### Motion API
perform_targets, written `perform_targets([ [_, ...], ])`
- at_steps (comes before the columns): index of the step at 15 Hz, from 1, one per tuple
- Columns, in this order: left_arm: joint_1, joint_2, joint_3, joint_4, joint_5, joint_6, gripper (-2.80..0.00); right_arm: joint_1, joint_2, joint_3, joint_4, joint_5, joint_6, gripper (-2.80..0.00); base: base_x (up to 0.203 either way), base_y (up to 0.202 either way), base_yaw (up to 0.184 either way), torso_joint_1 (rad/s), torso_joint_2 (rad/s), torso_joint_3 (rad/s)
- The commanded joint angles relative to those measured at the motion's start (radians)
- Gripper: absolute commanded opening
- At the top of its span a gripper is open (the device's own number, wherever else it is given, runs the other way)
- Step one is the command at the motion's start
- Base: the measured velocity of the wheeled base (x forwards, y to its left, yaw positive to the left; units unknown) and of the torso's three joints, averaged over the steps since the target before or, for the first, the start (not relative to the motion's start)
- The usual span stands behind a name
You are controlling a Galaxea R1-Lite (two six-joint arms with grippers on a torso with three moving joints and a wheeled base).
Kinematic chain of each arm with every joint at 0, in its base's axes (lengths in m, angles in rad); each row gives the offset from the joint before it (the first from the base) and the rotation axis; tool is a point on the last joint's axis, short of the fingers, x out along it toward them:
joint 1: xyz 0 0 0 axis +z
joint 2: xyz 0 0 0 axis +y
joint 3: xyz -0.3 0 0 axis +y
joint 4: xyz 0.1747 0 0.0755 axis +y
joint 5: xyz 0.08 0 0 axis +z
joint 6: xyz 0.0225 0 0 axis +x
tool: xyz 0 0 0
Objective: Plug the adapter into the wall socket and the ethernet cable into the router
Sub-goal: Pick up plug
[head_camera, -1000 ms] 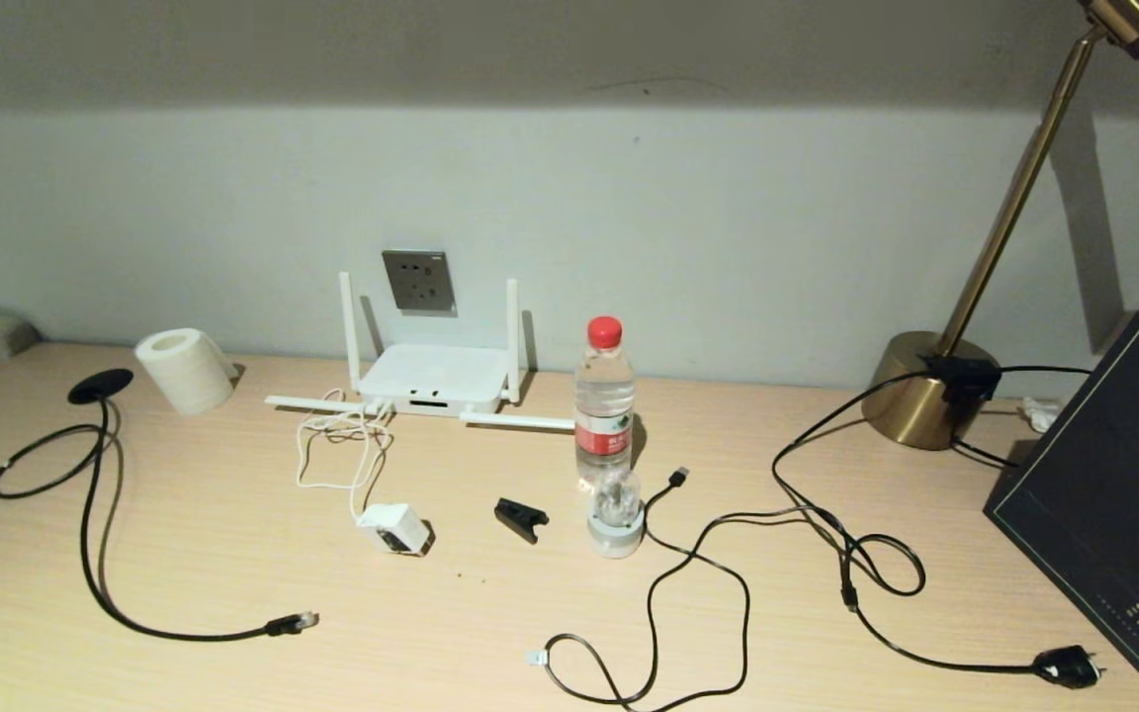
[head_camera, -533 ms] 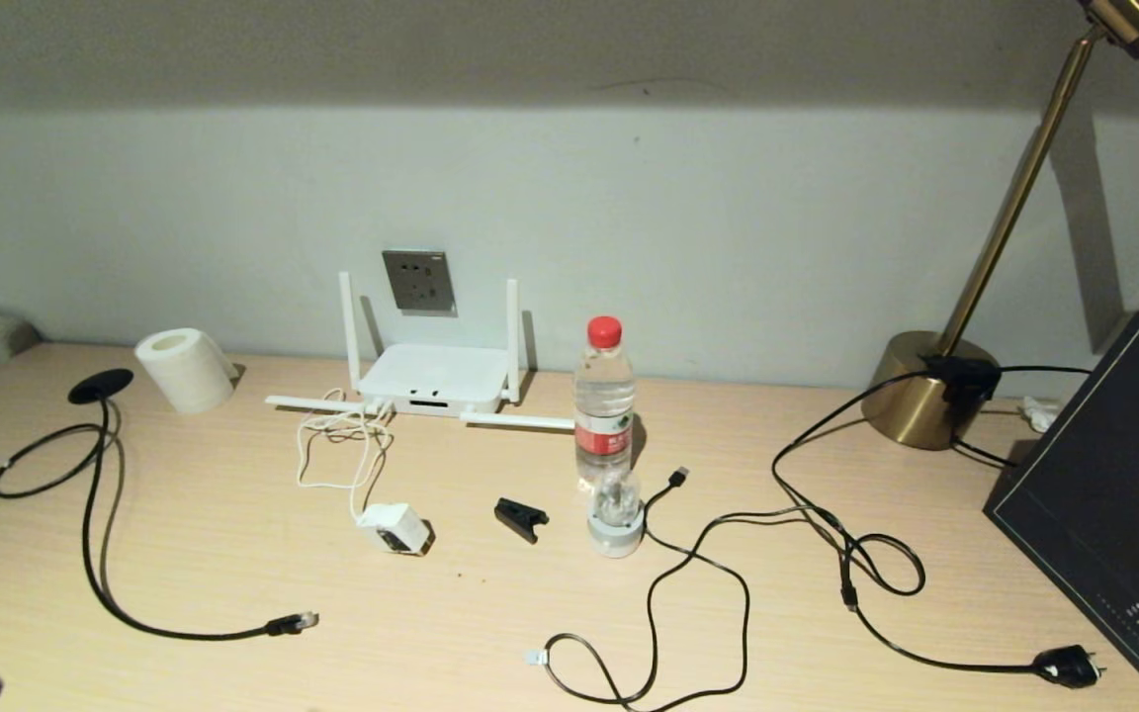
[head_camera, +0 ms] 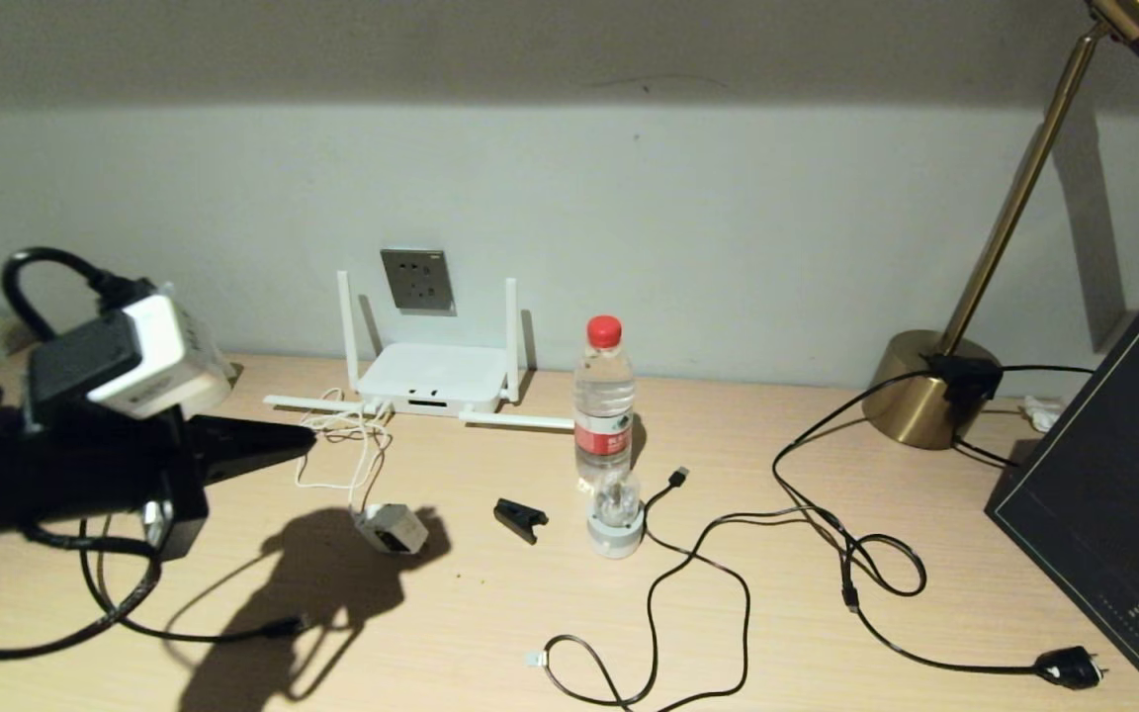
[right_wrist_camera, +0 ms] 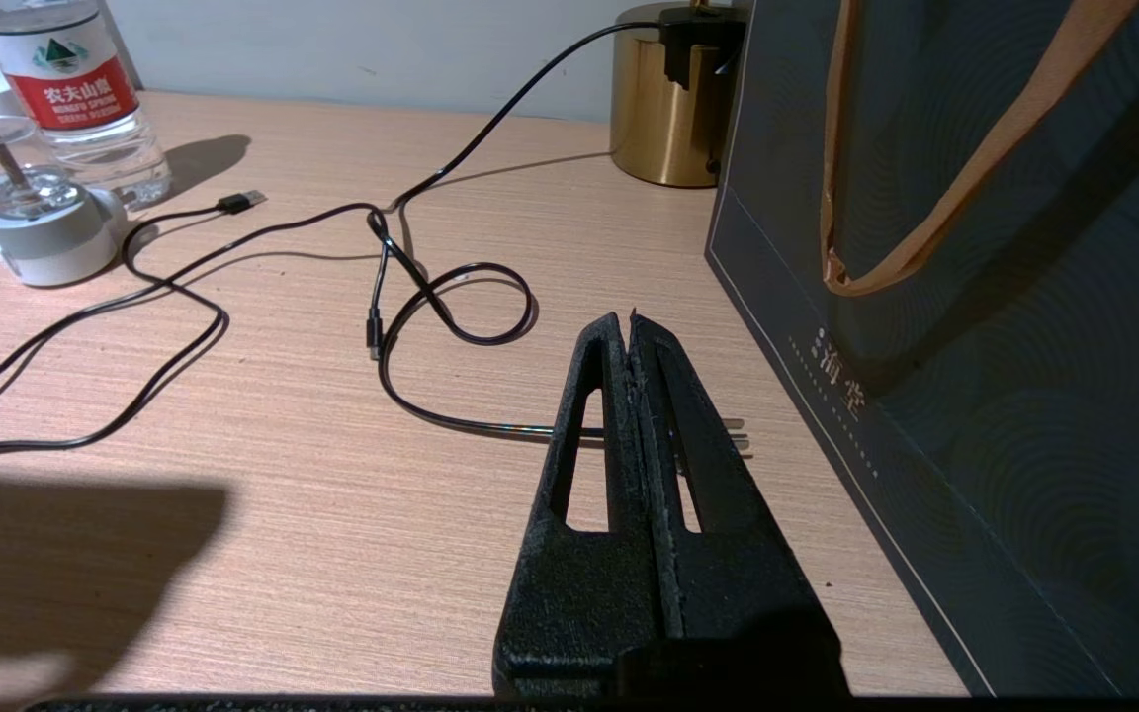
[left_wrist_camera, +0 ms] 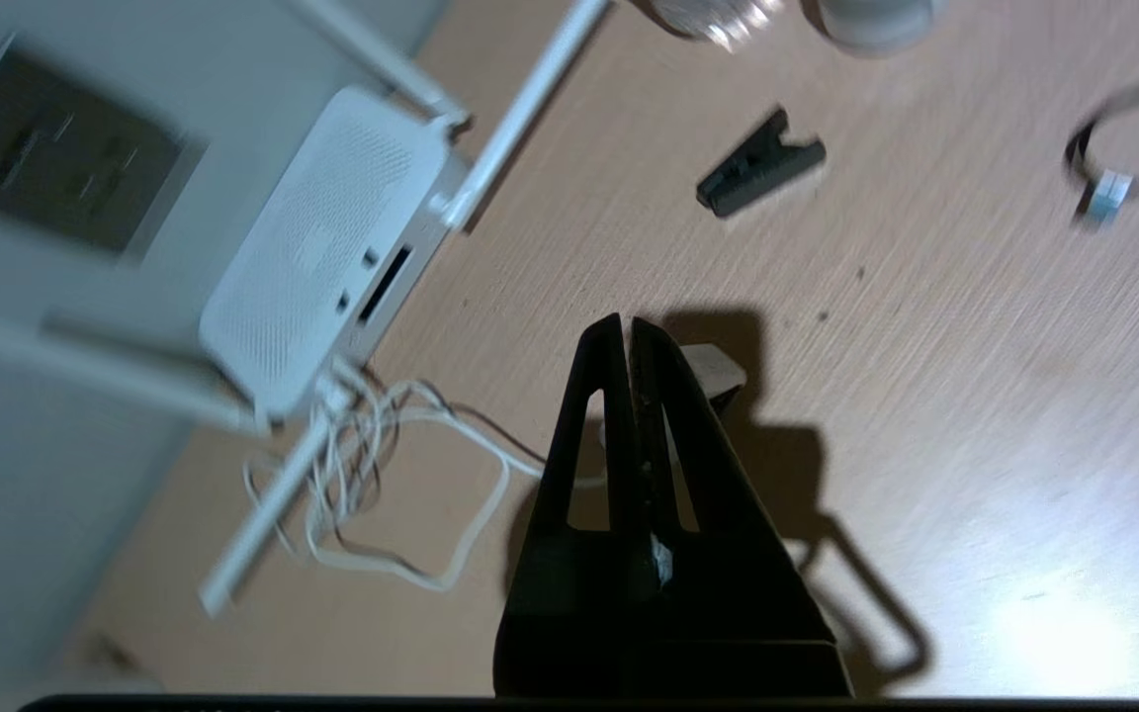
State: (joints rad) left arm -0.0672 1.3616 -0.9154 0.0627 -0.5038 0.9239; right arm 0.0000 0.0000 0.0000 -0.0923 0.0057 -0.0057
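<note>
Your left gripper (head_camera: 307, 442) hung clenched and empty above the desk, the small white cube-shaped adapter (head_camera: 390, 527) lying just beyond its tip. Descending with jaws pressed together risked knocking it aside or snagging its thin white cord (head_camera: 337, 450).

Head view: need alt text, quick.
The left gripper, fingers shut and empty, reaches in from the left over a wooden desk, above the white adapter lying unplugged in front of the router and wall socket. The ethernet cable lies loose on the desk; a water bottle stands right of the router.
</note>
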Motion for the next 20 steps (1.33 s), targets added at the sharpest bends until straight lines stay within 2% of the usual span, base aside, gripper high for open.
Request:
perform_targets([
  [1,-0.015,0.215,-0.067,0.063,-0.048,0.415,-2.8,0.0,0.002,0.035,-0.001,0.0,0.0,-2.8,0.0,0.0,0.0,0.0,0.0,0.0],
  [2,-0.017,0.23,-0.096,0.183,-0.057,0.508,-2.8,0.0,0.002,0.035,-0.001,0.0,0.0,-2.8,0.0,0.0,0.0,0.0,0.0,0.0],
  [3,-0.012,0.248,-0.146,0.313,-0.06,0.59,0.0,0.0,0.002,0.035,-0.001,0.0,0.0,-2.8,0.0,0.0,0.0,0.0,0.0,0.0],
  [6,0.013,0.347,-0.308,0.58,-0.052,0.769,0.0,0.0,0.001,0.035,-0.001,0.0,0.0,-2.8,0.0,0.0,0.0,0.0,0.0,0.0],
  [9,0.009,0.4,-0.327,0.609,-0.059,0.858,0.0,0.0,0.002,0.035,-0.001,0.0,0.0,-2.8,0.0,0.0,0.0,0.0,0.0,0.0],
  [12,0.006,0.455,-0.36,0.639,-0.056,0.867,0.0,0.0,0.002,0.035,-0.001,0.0,0.0,-2.8,0.0,0.0,0.0,0.0,0.0,0.0],
  [13,0.002,0.473,-0.39,0.684,-0.053,0.867,0.0,0.0,0.002,0.035,-0.001,0.0,0.0,-2.8,0.0,0.0,0.0,0.0,0.0,0.0],
  [15,-0.001,0.482,-0.478,0.783,-0.011,0.862,0.0,0.0,0.001,0.035,-0.001,0.0,0.0,-2.8,0.0,0.0,0.0,0.0,0.0,0.0],
  [17,0.001,0.506,-0.568,0.839,0.068,0.869,0.0,0.0,0.002,0.035,-0.001,0.0,0.0,-2.8,0.0,0.0,0.0,0.0,0.0,0.0],
  [18,0.0,0.512,-0.576,0.848,0.093,0.871,0.0,0.0,0.002,0.035,-0.001,0.0,0.0,-2.8,0.0,0.0,0.0,0.0,0.0,0.0],
  [20,-0.003,0.529,-0.601,0.848,0.096,0.859,0.0,0.0,0.001,0.035,-0.001,0.0,0.0,-2.8,0.0,0.0,0.0,0.0,0.0,0.0],
])
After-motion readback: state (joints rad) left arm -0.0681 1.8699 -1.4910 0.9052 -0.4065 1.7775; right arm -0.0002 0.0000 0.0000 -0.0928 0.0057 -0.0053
